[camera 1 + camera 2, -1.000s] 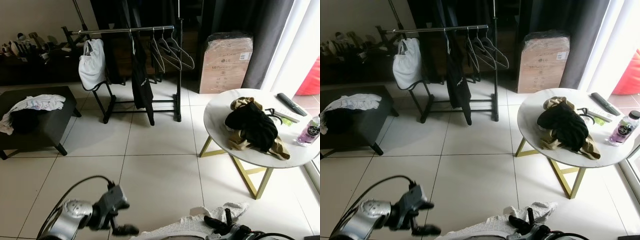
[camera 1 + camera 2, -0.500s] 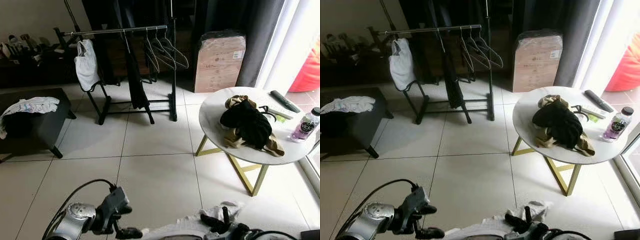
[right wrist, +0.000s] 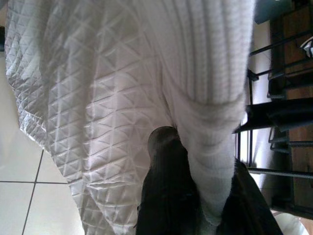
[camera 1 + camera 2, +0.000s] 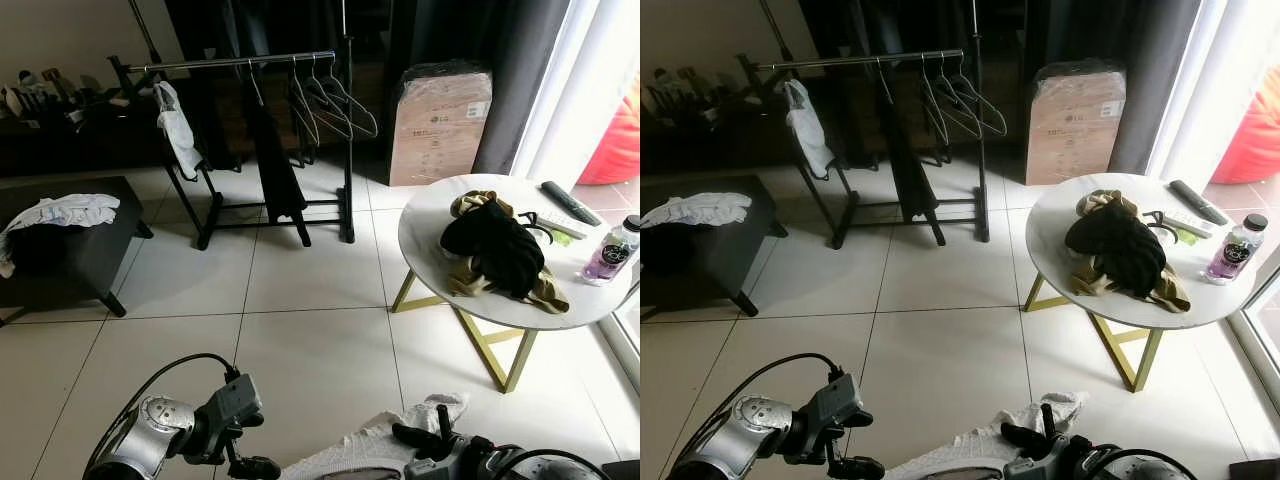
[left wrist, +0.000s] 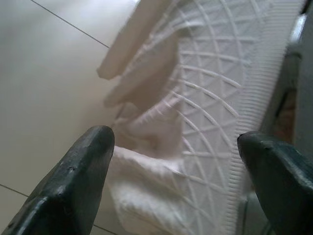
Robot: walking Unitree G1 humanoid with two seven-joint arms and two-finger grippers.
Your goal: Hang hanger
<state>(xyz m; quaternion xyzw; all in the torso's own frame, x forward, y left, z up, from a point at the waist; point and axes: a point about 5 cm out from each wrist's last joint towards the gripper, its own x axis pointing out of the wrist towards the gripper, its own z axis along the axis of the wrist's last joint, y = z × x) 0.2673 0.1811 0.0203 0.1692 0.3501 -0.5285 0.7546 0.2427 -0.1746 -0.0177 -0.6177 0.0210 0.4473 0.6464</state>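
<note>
- White garment (image 3: 98,122), quilted in a diamond pattern, ribbed edge.
- Black gripper fingers (image 5: 73,181).
- White round table (image 4: 430,225), gold legs.
- Black clothes rack (image 4: 230,65).
- Pale floor tiles (image 4: 310,290).

Spread claw (image 5: 176,171) over white quilted garment (image 5: 195,103)

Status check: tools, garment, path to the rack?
Right tool shut on white garment. Left tool open beside it. Clothes rack ahead across bare tile; round table off right.
</note>
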